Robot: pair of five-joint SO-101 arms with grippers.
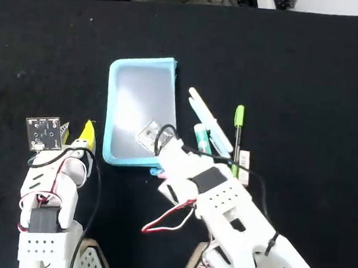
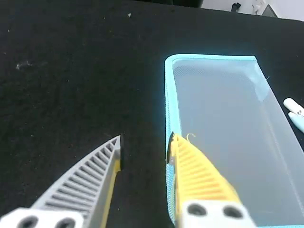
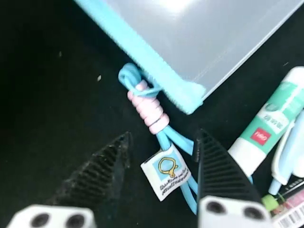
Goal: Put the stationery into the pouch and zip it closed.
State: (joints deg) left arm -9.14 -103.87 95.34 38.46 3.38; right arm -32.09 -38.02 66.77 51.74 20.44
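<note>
Currently the pouch point(image 1: 141, 100) is lying flat on the black bench point(image 1: 308, 70) at the centre of the high view, translucent face up, blue trim all round. Whether its zip is open or shut is not showing clearly.

Stationery is sitting on the bench just right of the pouch and outside it: a white pen point(image 1: 206, 114), a glue stick point(image 1: 201, 137) and a green pen point(image 1: 237, 132), bunched side by side. The right arm is covering their lower ends, and the pieces packed among them are hard to separate.

Right gripper point(image 3: 164, 137) is hanging at the pouch's lower right corner, black jaws spread. The zip's cord pull point(image 3: 148, 108) and its small tag point(image 3: 166, 175) are lying between them. Contact with the cord is hard to judge, and in the high view the wrist is hiding those jaws.

Left gripper point(image 2: 145, 142) is sitting at lower left of the high view, jaws spread and holding nothing, the yellow one just beside the pouch's left edge, the grey one over bare bench.
</note>
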